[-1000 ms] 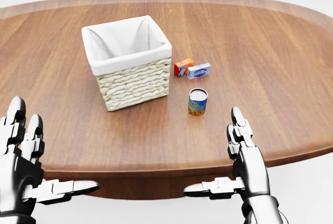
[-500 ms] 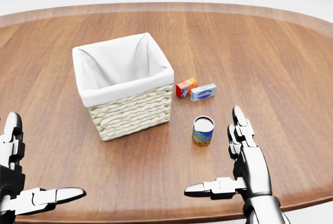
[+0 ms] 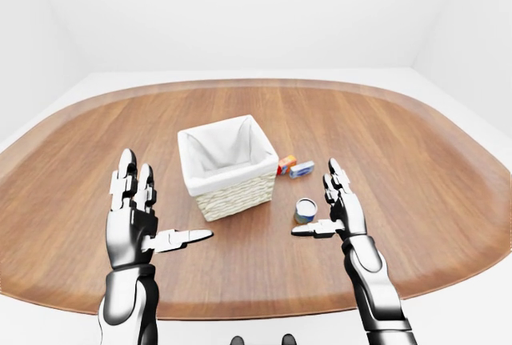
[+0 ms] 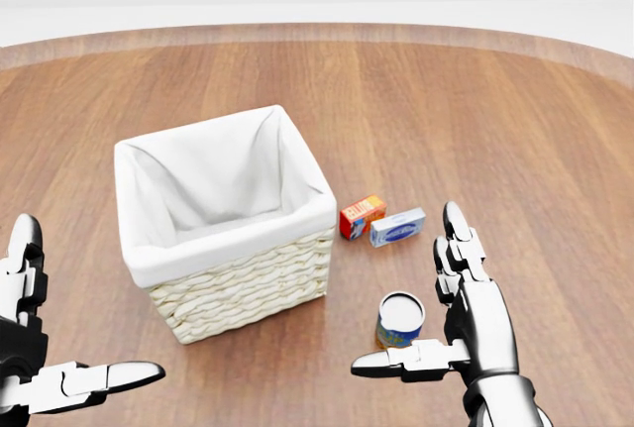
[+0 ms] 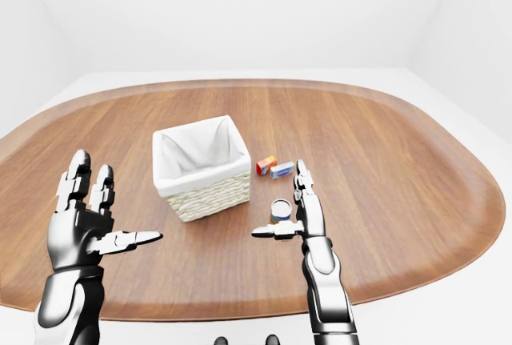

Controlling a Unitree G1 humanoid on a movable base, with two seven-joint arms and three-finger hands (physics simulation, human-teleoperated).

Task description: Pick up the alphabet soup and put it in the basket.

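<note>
All the views show the right hand's fingers (image 3: pixel 128 181) spread beside the soup can (image 4: pixel 400 319).

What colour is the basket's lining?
White, over pale woven wicker; the basket's lining shows best in the head view.

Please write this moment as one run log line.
phase: approach | right hand: open beside alphabet soup | left hand: open | basket: empty

A rounded wooden table (image 3: pixel 416 153) stands in a plain white room.
</note>
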